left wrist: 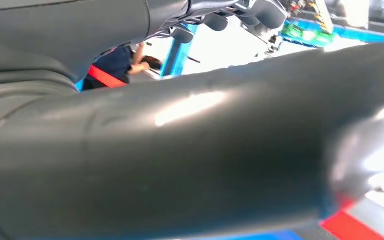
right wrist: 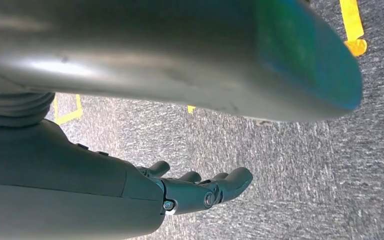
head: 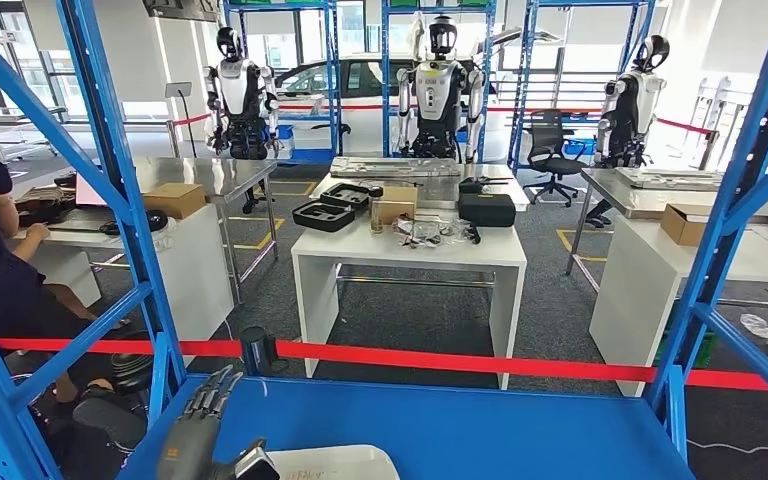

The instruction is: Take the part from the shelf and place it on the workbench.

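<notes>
While the left hand hovers empty and spread over the blue shelf at about seven o'clock in the head view, the white part lies on the shelf just beside it, at six o'clock. Advised: lower the fingers squarely over the part's near edge before closing. Right hand: hanging above grey carpet, loosely uncurled, holding nothing.

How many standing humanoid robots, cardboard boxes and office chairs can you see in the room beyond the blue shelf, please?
Humanoid robots: 3
Cardboard boxes: 3
Office chair: 1
Total: 7
</notes>
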